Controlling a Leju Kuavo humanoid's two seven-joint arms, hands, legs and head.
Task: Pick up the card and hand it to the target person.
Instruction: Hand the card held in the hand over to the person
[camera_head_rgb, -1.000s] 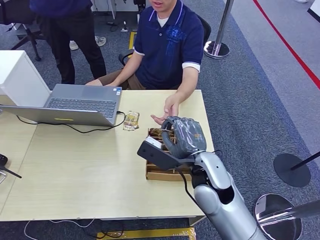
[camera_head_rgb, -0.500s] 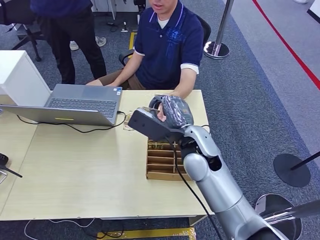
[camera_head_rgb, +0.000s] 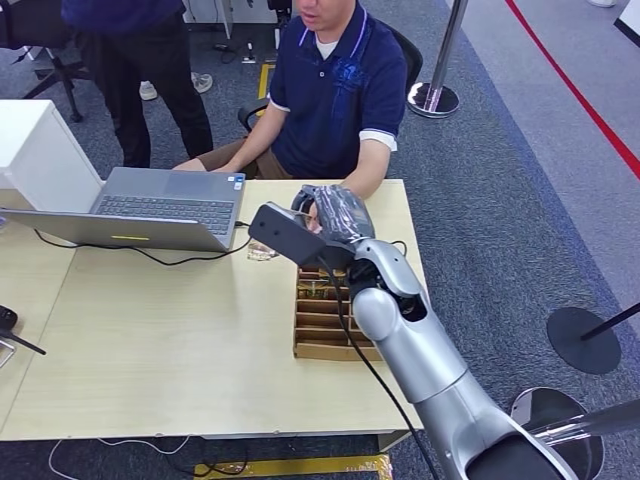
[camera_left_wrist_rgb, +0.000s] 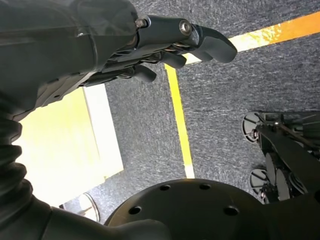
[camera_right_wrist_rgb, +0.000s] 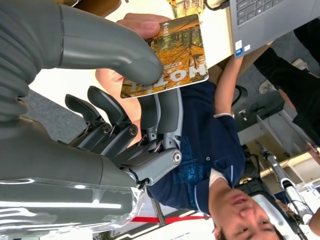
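In the right wrist view my right hand (camera_right_wrist_rgb: 124, 115) pinches an orange autumn-leaf card (camera_right_wrist_rgb: 173, 55) between its thumb (camera_right_wrist_rgb: 113, 45) and its fingers. The seated person's fingertip (camera_right_wrist_rgb: 139, 22) touches the card's edge, and their palm lies just behind it. From the head view my right hand (camera_head_rgb: 340, 215) is raised over the table's far edge, right in front of the seated person (camera_head_rgb: 336, 90) in a navy polo; the hand hides the card there. My left hand (camera_left_wrist_rgb: 170, 45) hangs beside my body over the grey carpet, fingers stretched out, holding nothing.
A cardboard divider box (camera_head_rgb: 324, 320) sits on the table (camera_head_rgb: 166, 340) under my forearm. Another card (camera_head_rgb: 260, 250) lies near the laptop (camera_head_rgb: 151, 205) and its cable. A white box (camera_head_rgb: 38, 150) stands far left. A second person (camera_head_rgb: 136, 60) stands behind; stanchion bases (camera_head_rgb: 555, 435) stand on the right.
My right hand has risen from above the divider box and moved away from me, toward the seated person's outstretched hand, carrying the card.
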